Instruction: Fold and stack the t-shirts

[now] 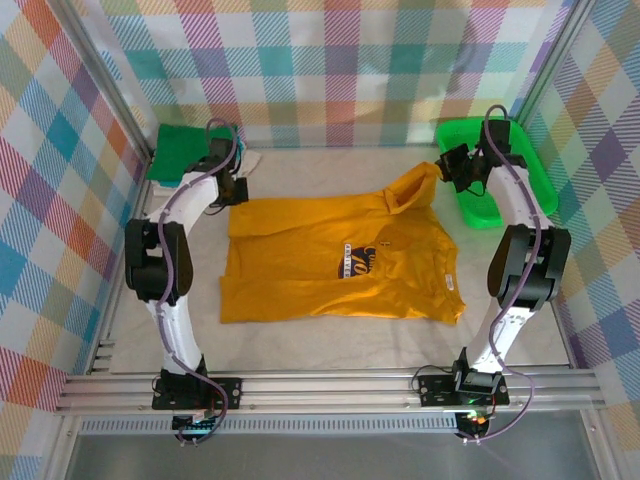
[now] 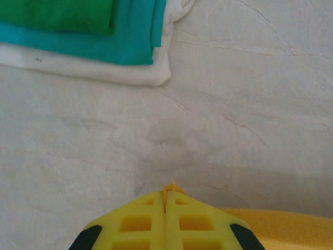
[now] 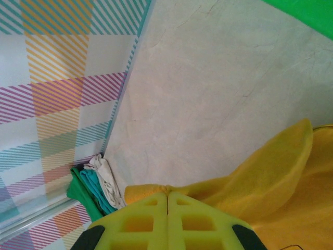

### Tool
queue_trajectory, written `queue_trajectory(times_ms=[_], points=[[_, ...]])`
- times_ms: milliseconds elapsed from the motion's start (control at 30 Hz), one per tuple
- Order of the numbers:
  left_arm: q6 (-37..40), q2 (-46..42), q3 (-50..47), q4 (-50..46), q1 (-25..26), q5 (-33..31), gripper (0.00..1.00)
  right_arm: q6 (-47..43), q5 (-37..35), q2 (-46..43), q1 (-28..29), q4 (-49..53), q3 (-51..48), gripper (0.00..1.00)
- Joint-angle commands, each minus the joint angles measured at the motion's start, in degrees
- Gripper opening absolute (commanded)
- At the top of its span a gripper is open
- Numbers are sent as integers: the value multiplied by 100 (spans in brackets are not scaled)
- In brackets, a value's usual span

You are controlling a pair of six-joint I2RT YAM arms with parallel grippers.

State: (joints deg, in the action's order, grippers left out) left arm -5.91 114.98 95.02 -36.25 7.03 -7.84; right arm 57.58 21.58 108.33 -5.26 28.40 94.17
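Item 1, table: bare pale surface is being left open in a band along the far edge from 11 to 1 o'clock and in a strip at 6 o'clock. It is being closed in by the plaid wall on three sides

Item 2, mustard-yellow t-shirt: it is being spread logo-up across the centre of the table, with its 1 o'clock part being lifted off the surface in a peak

Item 3, left gripper: its fingers are being pressed together on a sliver of yellow cloth at the shirt's 10 o'clock corner

Item 4, right gripper: its fingers are being held together, clamped on yellow fabric at the raised peak

Item 5, folded stack in the 10 o'clock corner: the dark-green t-shirt is being carried on the teal t-shirt, with the white t-shirt at the bottom. The stack is being kept apart from the yellow shirt by bare table

Item 6, green tray: it is being kept at 2 o'clock against the right wall. Its inside is being partly covered by the right arm, so its contents are not being made out

Item 7, limits: the logo wording is being shown too small to read, and the stack is being cut off at the top edge of the left wrist view
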Motion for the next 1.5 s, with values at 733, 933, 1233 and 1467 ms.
queue_trajectory(times_ms=[733,933,1233,1467], points=[[400,-321,-819,-163,-157,-385,2,60,-175,-1946,-46,-847,-2930,0],[382,-632,-701,-399,-158,-296,4,163,3,-2332,-139,-713,-3058,0],[262,-927,-969,-545,-158,-425,5,331,274,-3066,-280,-468,-3381,0],[-180,-1319,-2016,-9,-149,-493,21,242,144,-3788,-282,-226,-4604,11]])
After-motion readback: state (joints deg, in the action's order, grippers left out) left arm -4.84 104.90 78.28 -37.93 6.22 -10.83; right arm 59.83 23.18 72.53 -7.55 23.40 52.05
